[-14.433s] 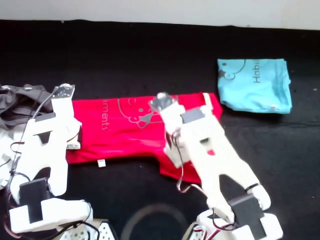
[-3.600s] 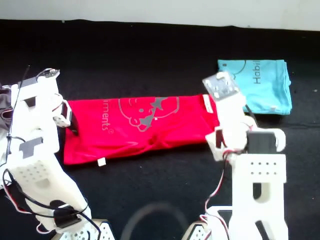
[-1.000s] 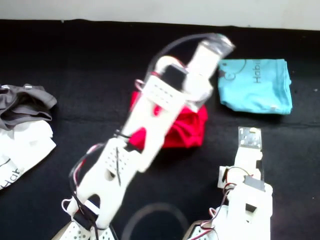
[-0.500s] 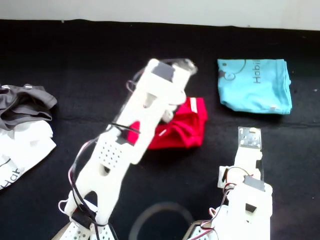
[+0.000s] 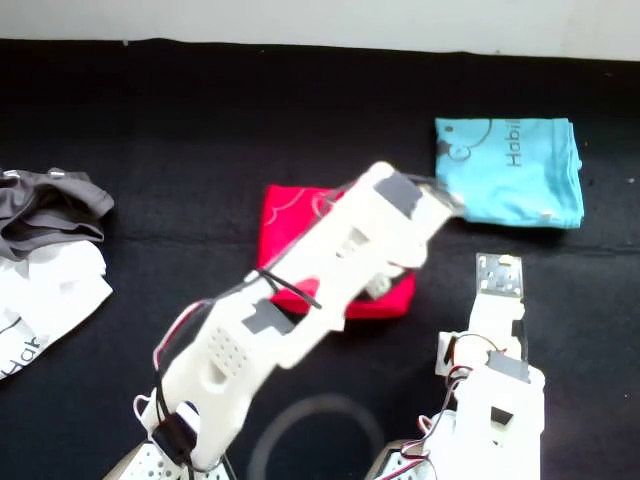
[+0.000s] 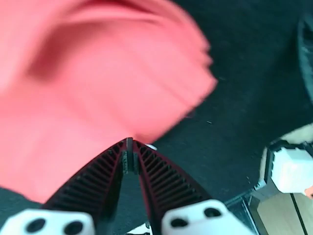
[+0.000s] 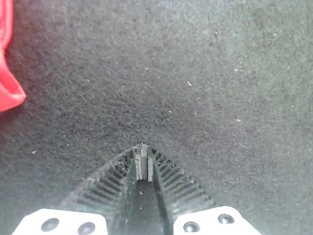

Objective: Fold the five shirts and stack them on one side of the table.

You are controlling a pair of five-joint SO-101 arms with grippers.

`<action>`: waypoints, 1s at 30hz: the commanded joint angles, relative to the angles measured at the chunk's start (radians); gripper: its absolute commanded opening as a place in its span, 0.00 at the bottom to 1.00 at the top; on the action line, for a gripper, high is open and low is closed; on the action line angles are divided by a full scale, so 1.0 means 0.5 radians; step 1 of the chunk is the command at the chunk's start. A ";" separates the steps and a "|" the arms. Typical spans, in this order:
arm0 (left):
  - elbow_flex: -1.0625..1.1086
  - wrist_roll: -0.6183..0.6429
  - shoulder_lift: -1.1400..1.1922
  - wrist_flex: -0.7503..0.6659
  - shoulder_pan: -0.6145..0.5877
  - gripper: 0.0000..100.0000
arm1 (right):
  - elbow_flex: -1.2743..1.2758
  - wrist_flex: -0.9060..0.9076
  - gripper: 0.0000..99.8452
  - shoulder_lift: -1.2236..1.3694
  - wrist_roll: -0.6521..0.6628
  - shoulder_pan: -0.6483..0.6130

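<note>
A red shirt [image 5: 290, 215] lies folded into a rough square at the middle of the black table, and it also spreads under the fingers in the left wrist view [image 6: 98, 83]. My left arm [image 5: 330, 270] stretches diagonally across it from the front left. My left gripper [image 6: 128, 157] is shut just above the red cloth. A folded blue shirt [image 5: 510, 170] sits at the back right. A grey shirt [image 5: 50, 205] and a white shirt [image 5: 40, 290] lie crumpled at the left edge. My right gripper [image 7: 142, 164] is shut over bare black cloth, beside the red shirt's edge [image 7: 7, 73].
My right arm [image 5: 495, 340] stands drawn back at the front right, below the blue shirt. A dark ring [image 5: 310, 435] lies near the front edge between the arm bases. A pale wall [image 5: 320, 20] runs behind the table.
The red shirt went from a long strip to a bunched heap and now a flat square. My left arm swung right and higher across it. The right arm, drawn back earlier, has kept still.
</note>
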 commanded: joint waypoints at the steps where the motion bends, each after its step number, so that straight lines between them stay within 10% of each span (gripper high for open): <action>1: -0.094 -0.003 -0.124 -0.104 -0.229 0.01 | 0.026 -0.048 0.01 -0.008 -0.015 0.008; 30: -0.646 0.009 0.324 -1.117 -0.241 0.01 | 0.026 -0.048 0.01 -0.008 -0.015 0.008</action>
